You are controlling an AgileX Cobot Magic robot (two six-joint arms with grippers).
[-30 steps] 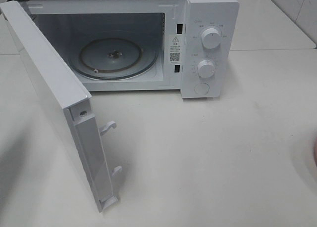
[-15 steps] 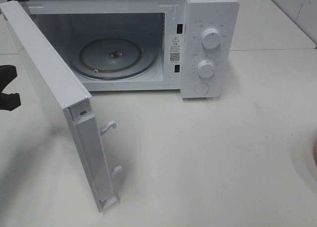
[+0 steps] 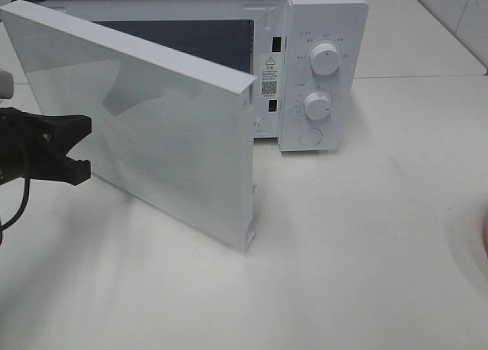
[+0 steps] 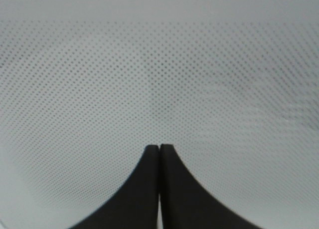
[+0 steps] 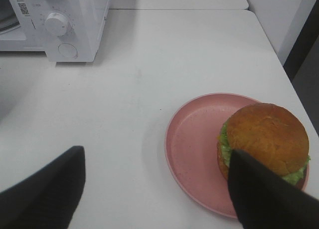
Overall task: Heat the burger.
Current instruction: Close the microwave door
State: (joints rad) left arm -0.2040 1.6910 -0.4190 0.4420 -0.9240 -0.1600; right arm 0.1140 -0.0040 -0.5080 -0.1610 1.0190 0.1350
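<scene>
The burger (image 5: 264, 136), with a golden-brown bun and green lettuce, sits on a pink plate (image 5: 192, 144) in the right wrist view. My right gripper (image 5: 154, 189) hovers open over the table beside the plate. One of its fingers (image 5: 264, 199) overlaps the burger's near side in the picture, and nothing is held. The white microwave (image 3: 320, 30) stands at the back with its door (image 3: 152, 136) swung about halfway. My left gripper (image 3: 82, 146) is shut, with its tips against the door's dotted outer face (image 4: 159, 64).
Two knobs (image 3: 326, 59) (image 3: 317, 106) and a round button (image 3: 310, 136) are on the microwave's right panel. The plate's edge (image 3: 486, 236) just shows at the right border of the high view. The table edge (image 5: 279, 64) runs to the right of the plate.
The left gripper has come in from the left edge and moved right. The microwave door has swung from wide open to about halfway and now hides the turntable.
</scene>
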